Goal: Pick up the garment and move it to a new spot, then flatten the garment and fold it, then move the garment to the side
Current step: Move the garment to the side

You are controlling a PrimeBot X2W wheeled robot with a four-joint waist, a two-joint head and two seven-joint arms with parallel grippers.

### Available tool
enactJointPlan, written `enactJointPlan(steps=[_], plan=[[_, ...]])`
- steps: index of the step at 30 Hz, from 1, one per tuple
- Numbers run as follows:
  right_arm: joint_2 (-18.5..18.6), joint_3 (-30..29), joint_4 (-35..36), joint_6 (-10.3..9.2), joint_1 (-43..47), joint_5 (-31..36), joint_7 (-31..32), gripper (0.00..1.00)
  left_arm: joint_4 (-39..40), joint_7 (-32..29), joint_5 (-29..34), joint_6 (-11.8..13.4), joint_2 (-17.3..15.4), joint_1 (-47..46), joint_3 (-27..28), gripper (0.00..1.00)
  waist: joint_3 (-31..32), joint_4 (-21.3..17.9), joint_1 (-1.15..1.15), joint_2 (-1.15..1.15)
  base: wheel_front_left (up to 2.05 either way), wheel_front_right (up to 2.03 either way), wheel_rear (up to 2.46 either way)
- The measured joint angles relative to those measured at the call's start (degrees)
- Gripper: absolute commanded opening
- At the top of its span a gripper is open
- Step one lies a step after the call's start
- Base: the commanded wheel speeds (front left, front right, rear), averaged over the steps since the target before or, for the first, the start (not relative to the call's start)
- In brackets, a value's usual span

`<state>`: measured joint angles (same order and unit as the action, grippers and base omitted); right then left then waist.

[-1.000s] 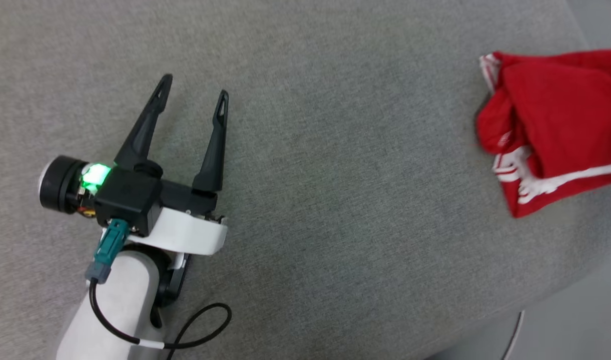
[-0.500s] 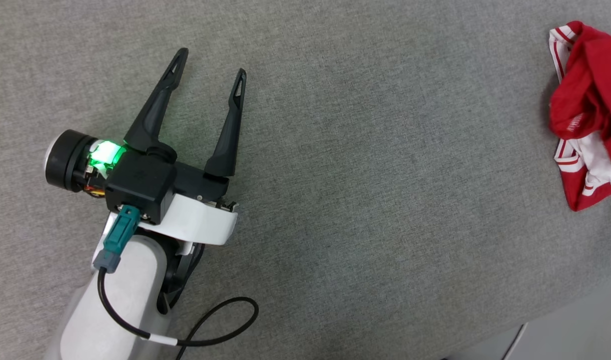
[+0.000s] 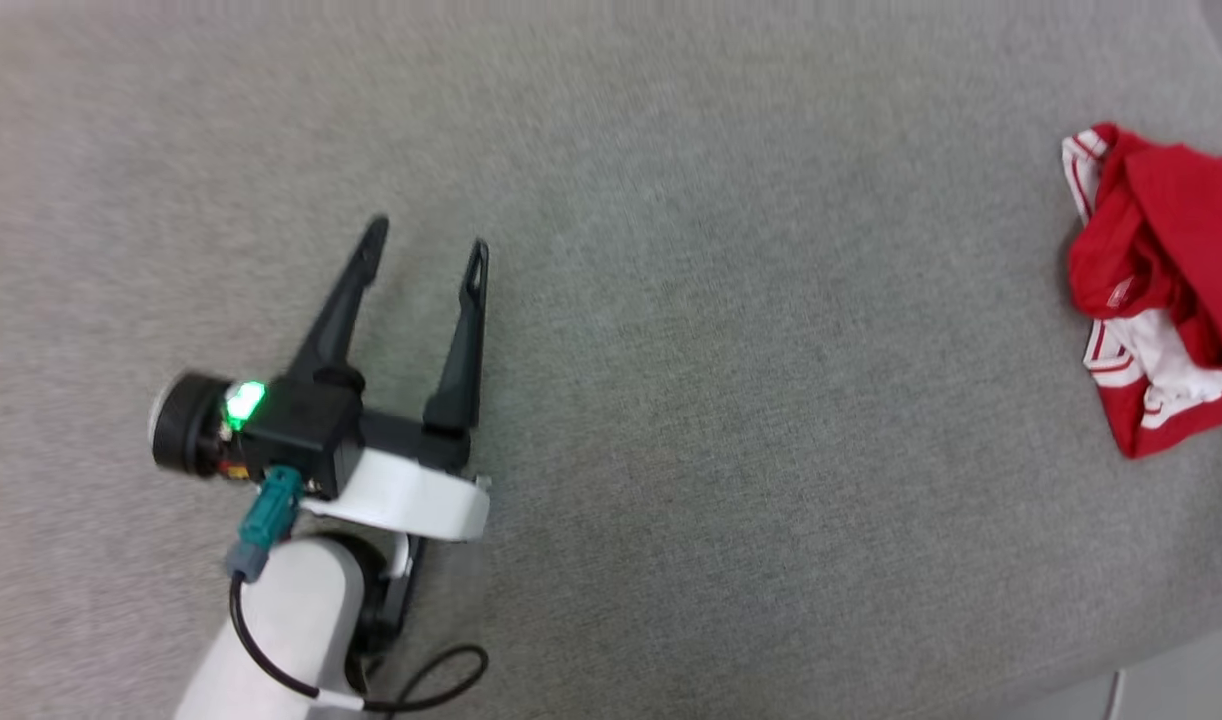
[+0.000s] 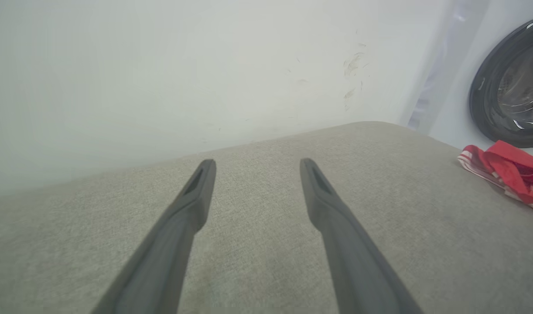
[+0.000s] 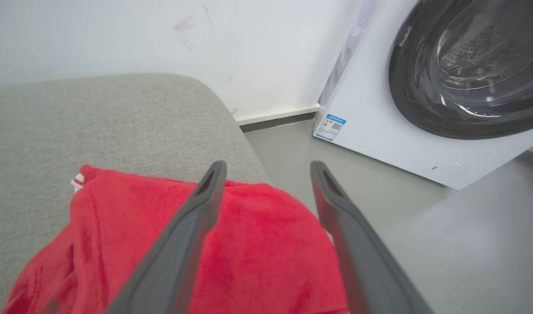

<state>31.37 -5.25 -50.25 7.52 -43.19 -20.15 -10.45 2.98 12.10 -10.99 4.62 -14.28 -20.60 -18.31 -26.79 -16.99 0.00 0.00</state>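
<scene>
A grey cushion takes up most of the head view, and its far edge is met by a scuffed white wall. To the right of the cushion, a white washer with a dark round door is seen standing on a grey floor, with a small blue sticker at its lower corner.

The garment, red with white striped trim, is found bunched in a heap at the cushion's right edge, toward the far corner. Part of it is cut off by the edge of the head view.

The left fingers are held wide apart over bare cushion at the near left, well apart from the garment, and nothing is gripped between them. A green light is lit on the wrist, and a black cable is looped beside the pale forearm.

The right fingers are spread wide just above the garment at the cushion's right edge. Nothing is clamped between them.
</scene>
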Motion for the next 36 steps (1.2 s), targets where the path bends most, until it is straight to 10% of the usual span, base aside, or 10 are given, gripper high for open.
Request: enactJointPlan(steps=[36], plan=[[-19.61, 4.15, 43.96, -0.01, 40.17, 2.89, 5.81, 1.00, -6.55, 2.88, -4.26, 4.91, 2.47, 21.70, 8.68, 1.00, 25.87, 17.45, -0.01, 0.00, 0.00, 0.00, 0.00]])
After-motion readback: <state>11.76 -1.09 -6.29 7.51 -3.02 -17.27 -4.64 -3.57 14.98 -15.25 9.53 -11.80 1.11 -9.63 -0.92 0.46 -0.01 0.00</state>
